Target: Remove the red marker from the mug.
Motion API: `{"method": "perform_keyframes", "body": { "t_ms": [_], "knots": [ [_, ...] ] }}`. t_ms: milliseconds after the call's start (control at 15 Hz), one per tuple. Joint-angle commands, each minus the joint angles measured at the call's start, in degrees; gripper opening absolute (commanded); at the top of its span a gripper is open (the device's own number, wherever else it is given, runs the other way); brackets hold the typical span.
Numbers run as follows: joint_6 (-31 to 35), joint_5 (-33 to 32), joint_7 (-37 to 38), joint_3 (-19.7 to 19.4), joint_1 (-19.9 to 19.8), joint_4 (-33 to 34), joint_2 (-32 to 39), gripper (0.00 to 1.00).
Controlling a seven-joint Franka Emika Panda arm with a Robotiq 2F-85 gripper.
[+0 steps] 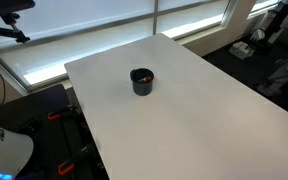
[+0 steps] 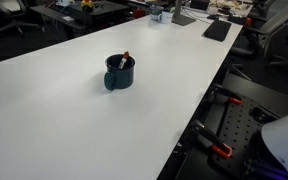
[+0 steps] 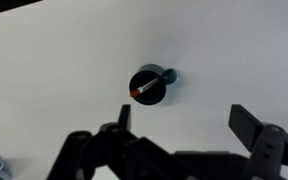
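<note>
The dark teal mug (image 1: 142, 82) stands upright near the middle of the white table (image 1: 204, 110); it also shows in an exterior view (image 2: 119, 73) and in the wrist view (image 3: 149, 85). The red marker (image 2: 125, 59) stands tilted inside it, its tip poking above the rim; from the wrist view it lies across the mug's opening (image 3: 142, 89). My gripper (image 3: 184, 118) is open and empty, high above the table, with the mug ahead of the fingers. The gripper does not show in the exterior views.
Windows run along the table's far side (image 1: 94, 30). Office desks with clutter (image 2: 184, 12) stand beyond the table. Part of the robot base (image 2: 284, 145) and dark equipment with orange clamps (image 2: 224, 150) sit off the table's edge.
</note>
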Motion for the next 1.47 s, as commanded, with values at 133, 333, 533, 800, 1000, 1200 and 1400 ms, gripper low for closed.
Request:
{"method": "perform_keyframes", "body": {
  "t_ms": [133,333,533,800,1000,1200,1400],
  "knots": [
    [-0.2,-0.6,0.5,-1.6,1.9,0.2,0.3,1.0],
    [-0.2,-0.6,0.5,-1.6,1.9,0.2,0.3,1.0],
    [-0.2,-0.6,0.5,-1.6,1.9,0.2,0.3,1.0],
    [-3.0,-3.1,-2.6,-2.7,1.8,4.3,3.1,1.0],
    [-6.9,-3.9,-8.8,-4.9,1.8,9.7,7.1,1.0],
    [-10.6,-4.4,-15.9,-7.4,1.9,15.5,12.6,1.0],
    [-12.5,-5.7,-21.0,-9.8,1.9,20.8,18.3,1.0]
  ]
}}
